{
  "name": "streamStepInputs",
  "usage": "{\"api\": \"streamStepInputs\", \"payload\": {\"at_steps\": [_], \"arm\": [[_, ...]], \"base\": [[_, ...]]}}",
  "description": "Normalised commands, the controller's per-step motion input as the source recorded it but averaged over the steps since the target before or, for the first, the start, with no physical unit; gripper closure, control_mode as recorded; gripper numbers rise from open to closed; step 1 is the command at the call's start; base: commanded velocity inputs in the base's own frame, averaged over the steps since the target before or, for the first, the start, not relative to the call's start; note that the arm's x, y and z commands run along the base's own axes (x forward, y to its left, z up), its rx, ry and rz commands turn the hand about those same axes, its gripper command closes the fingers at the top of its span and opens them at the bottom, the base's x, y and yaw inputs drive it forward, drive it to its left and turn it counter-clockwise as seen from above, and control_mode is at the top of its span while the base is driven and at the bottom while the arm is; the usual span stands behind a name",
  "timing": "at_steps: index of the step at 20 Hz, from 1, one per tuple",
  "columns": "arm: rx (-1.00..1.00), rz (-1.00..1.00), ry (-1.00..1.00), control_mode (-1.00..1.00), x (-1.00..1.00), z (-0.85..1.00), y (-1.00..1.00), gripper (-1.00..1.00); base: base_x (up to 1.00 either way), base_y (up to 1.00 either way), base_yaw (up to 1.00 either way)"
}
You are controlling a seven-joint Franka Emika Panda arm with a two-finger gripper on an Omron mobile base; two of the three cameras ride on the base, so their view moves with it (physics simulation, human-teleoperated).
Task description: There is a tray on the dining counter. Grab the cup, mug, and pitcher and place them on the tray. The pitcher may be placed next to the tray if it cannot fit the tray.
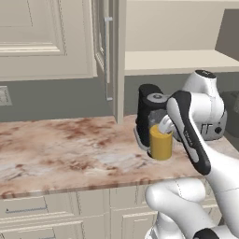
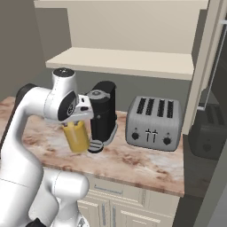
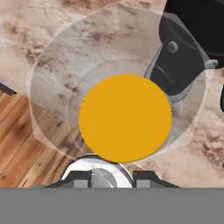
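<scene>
The pitcher [image 1: 161, 144] [image 2: 76, 137] is a clear glass cylinder with orange-yellow liquid. It hangs slightly tilted just above the front edge of a marbled worktop [image 1: 70, 144], right beside a black coffee machine. My gripper [image 1: 164, 125] [image 2: 78, 119] comes down on it from above and is shut on its rim. In the hand view I look straight down into the pitcher [image 3: 124, 117], with my gripper [image 3: 113, 176] at its near rim. The tray, cup, mug and dining counter are out of view.
The black coffee machine [image 1: 147, 112] [image 2: 103, 116] [image 3: 192, 48] stands close behind the pitcher. A silver toaster [image 2: 154, 123] sits to its right. A cream shelf [image 2: 124, 62] hangs over the worktop. Wooden floor [image 3: 22, 140] lies below the worktop's edge.
</scene>
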Motion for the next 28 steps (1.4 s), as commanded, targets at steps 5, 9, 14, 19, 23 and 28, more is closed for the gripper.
{"api": "streamStepInputs", "payload": {"at_steps": [5,9,14,19,23,28], "arm": [[0.02,-0.14,-0.01,-1.00,-0.02,0.33,-0.10,1.00],[0.03,-0.11,0.00,-1.00,-0.02,0.17,-0.14,1.00],[0.05,-0.08,0.00,-1.00,0.00,0.09,-0.22,1.00],[0.01,-0.03,0.00,-1.00,-0.01,0.00,-0.19,1.00],[0.00,-0.02,0.00,-1.00,0.00,0.00,-0.05,1.00],[0.00,-0.01,0.00,1.00,0.00,0.00,0.00,1.00]], "base": [[0.00,0.00,0.00],[0.00,0.00,0.00],[0.00,0.00,0.00],[0.00,0.00,0.00],[0.00,0.00,0.00],[-0.05,-0.01,-0.01]]}}
